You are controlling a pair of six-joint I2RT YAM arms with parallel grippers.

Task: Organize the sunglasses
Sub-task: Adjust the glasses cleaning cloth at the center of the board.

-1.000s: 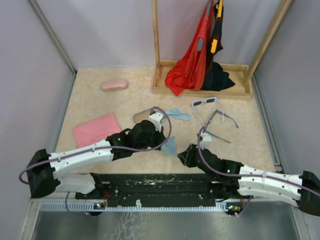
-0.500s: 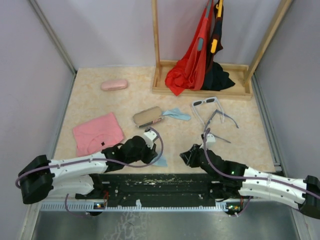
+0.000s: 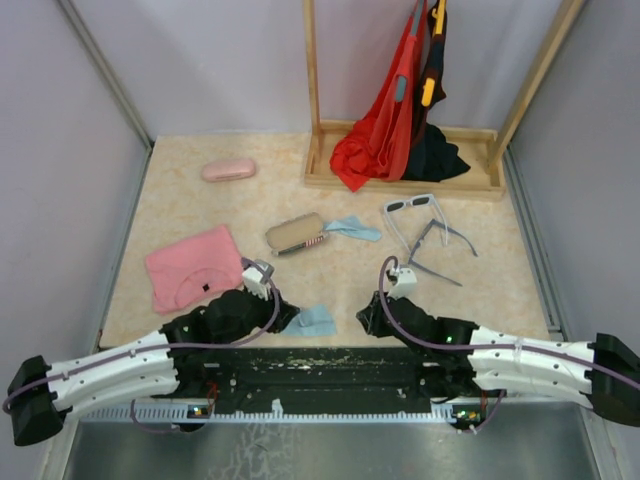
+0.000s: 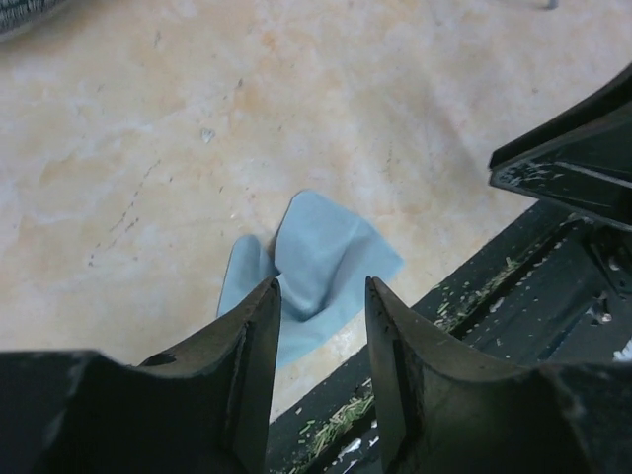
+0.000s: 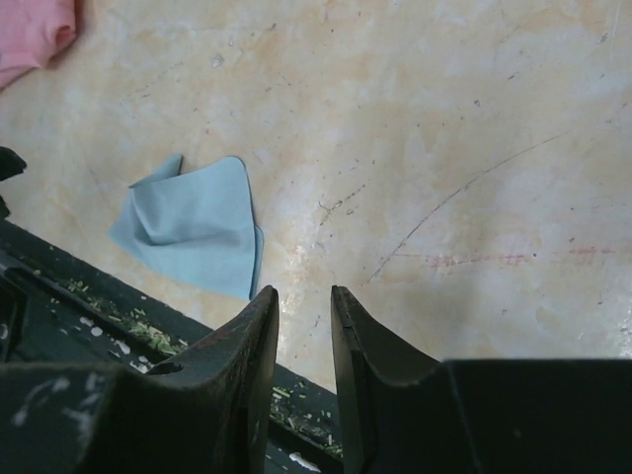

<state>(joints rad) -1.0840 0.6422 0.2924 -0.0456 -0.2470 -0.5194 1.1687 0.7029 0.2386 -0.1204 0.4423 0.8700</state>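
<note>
**Left arm drawn back, cloth let go — glasses not yet handled**

Since a second ago the left arm has pulled back from mid-table toward the near edge. Its left pincer (image 4: 322, 286), then closed, now stands spread with nothing between the fingers. A crumpled blue cloth (image 4: 316, 262) lies on the table (image 3: 200, 200) just beyond the tips, close to the front rail. The right arm has barely shifted. The right pincer (image 5: 303, 292) is parted only a little, empty, over bare tabletop.

Task things: the white pair (image 3: 412, 204) with dark lenses and the grey pair (image 3: 440, 240) with thin frame both lie on the right half of the table, beyond the right arm and short of the wooden rack (image 3: 400, 180). They sit very close together; touching or not, cannot tell. Temples look unfolded on both.

Cases: tan case (image 3: 295, 232) at centre and pink case (image 3: 228, 170) far left — both well apart from the glasses.

Progress, as I judge it: early. Neither pair is gripped, folded or near a case, so the whole sorting of both pairs is left.
</note>
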